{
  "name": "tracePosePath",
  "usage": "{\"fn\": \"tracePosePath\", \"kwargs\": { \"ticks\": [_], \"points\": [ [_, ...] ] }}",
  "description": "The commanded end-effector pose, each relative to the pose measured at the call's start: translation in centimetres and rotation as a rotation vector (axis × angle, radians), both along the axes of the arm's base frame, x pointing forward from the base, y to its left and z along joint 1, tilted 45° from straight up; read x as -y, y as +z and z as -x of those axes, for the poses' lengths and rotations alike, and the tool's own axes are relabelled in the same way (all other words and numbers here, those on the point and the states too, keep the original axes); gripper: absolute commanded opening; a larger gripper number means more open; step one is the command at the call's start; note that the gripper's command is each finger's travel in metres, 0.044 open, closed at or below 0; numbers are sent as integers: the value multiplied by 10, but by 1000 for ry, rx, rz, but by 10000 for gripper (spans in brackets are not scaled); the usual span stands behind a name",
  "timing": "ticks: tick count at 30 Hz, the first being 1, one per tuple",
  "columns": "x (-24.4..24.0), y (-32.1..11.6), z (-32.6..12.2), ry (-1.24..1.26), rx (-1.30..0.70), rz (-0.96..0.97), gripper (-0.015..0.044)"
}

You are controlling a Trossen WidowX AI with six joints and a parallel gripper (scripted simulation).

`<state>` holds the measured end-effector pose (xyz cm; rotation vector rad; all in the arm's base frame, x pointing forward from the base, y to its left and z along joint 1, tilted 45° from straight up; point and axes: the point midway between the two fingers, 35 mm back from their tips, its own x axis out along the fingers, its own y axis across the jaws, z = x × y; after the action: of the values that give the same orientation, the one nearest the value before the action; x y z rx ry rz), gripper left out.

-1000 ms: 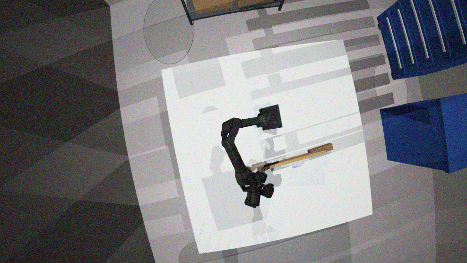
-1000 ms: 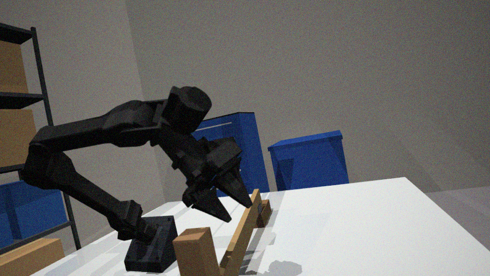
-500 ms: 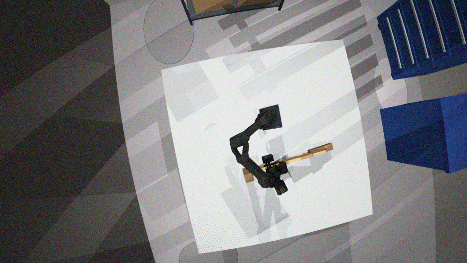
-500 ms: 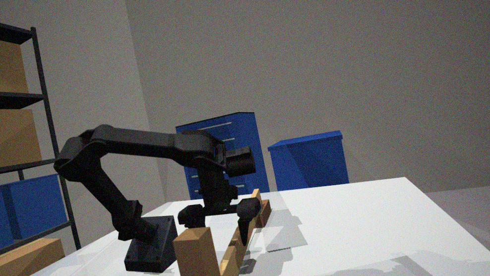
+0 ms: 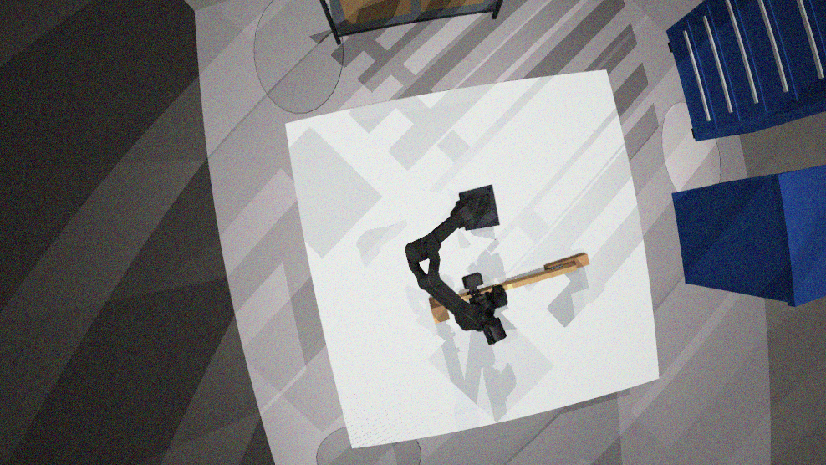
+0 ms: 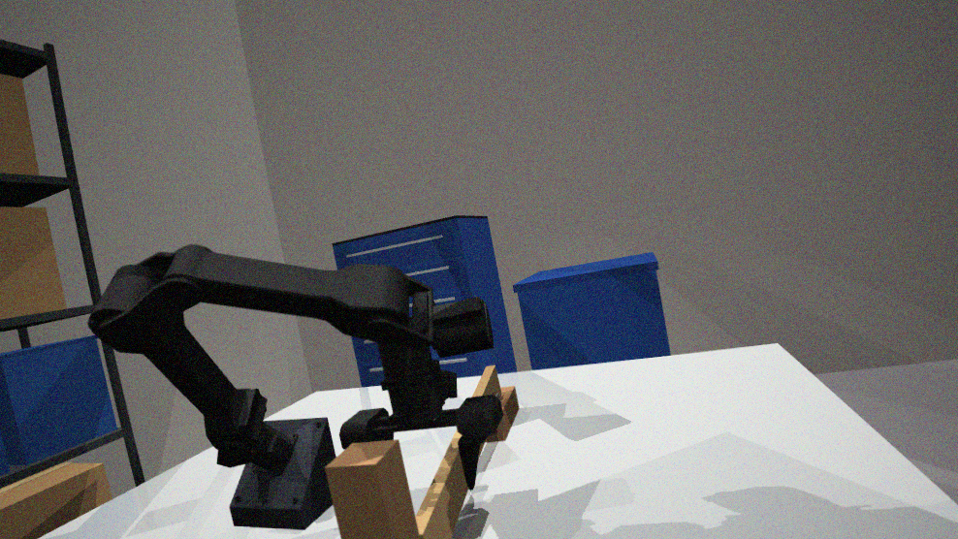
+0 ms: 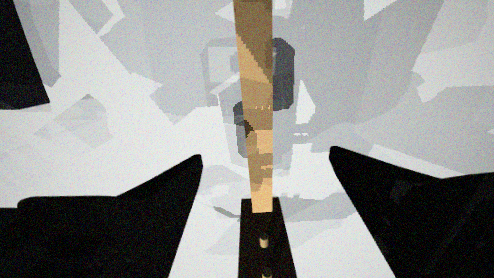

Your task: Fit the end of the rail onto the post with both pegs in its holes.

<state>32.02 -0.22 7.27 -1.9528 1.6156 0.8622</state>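
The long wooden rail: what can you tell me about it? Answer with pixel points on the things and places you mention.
The long, narrow, light-brown wooden rail [image 5: 531, 279] [image 6: 443, 494] [image 7: 257, 90] looks straight and flat-sided, with patches of shadow across it. It slopes: the far end sits up at a low brown wooden block [image 5: 583, 260] [image 6: 510, 410], the near end down in front of the brown wooden post [image 5: 439, 312] [image 6: 370, 486]. The open black claw [image 7: 265, 156] straddles it without gripping. Its end holes aren't visible.

The top view looks steeply down from high above the table [image 5: 369, 370] [image 6: 710, 389]—the exterior looks across it from low and nearer. The wrist view peers down between the fingers at close range—all three share the rail [image 5: 534, 279] [image 6: 450, 479] [image 7: 261, 120].
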Motion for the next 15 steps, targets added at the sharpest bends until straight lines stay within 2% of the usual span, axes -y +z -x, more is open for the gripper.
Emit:
{"fn": "tracePosePath", "kwargs": {
  "ticks": [1,15],
  "points": [
    [7,-5,0,-2,-7,7,440],
    [23,-21,-2,-2,-7,7,440]
  ]
}}
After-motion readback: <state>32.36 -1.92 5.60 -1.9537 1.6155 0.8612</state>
